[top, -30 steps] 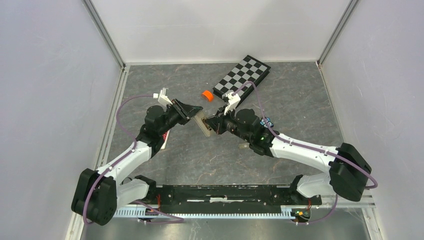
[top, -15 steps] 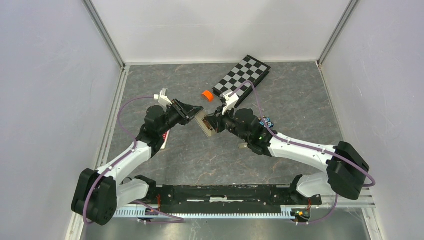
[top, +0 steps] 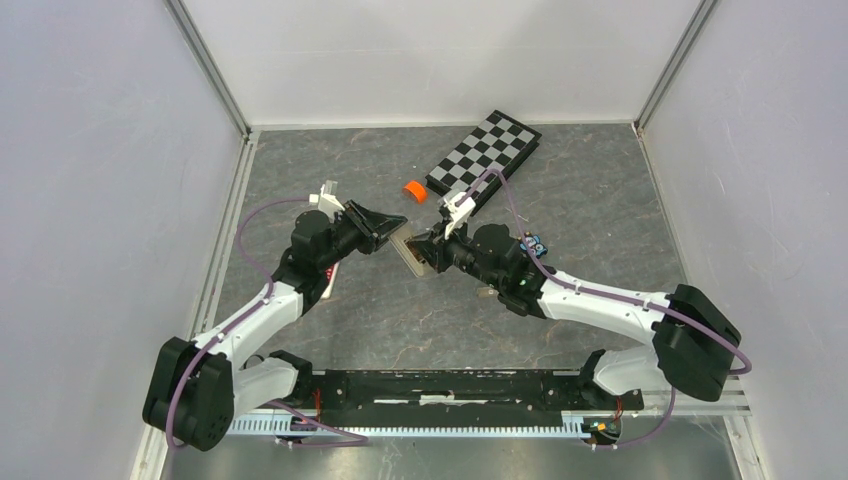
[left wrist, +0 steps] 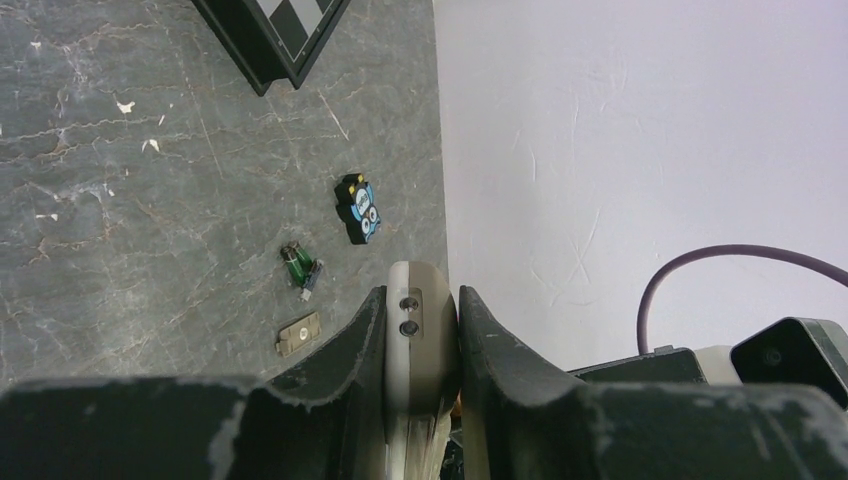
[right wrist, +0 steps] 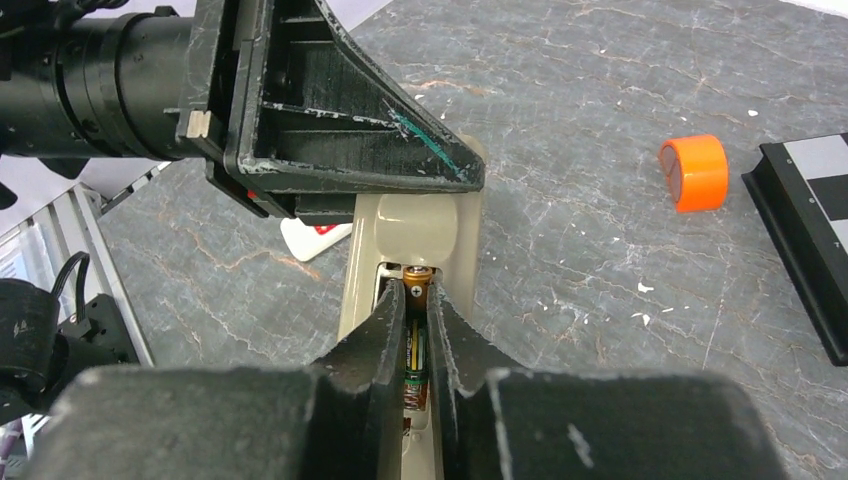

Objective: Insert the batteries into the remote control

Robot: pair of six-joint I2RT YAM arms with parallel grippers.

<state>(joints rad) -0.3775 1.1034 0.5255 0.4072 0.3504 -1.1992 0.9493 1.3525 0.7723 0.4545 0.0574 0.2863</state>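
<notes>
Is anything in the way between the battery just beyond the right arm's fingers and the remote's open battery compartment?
Nothing visible does. The slim dark coppery-tipped battery just beyond the right fingers sits at the open bay of the beige plastic remote. The left fingers clamp the remote's far end, clear of that bay.

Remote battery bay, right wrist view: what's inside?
One battery, coppery plus end showing, green-and-black body, just beyond the right fingertips in the open bay of the remote. The fingers cover the bay's sides and lower end, so a second cell cannot be judged.
</notes>
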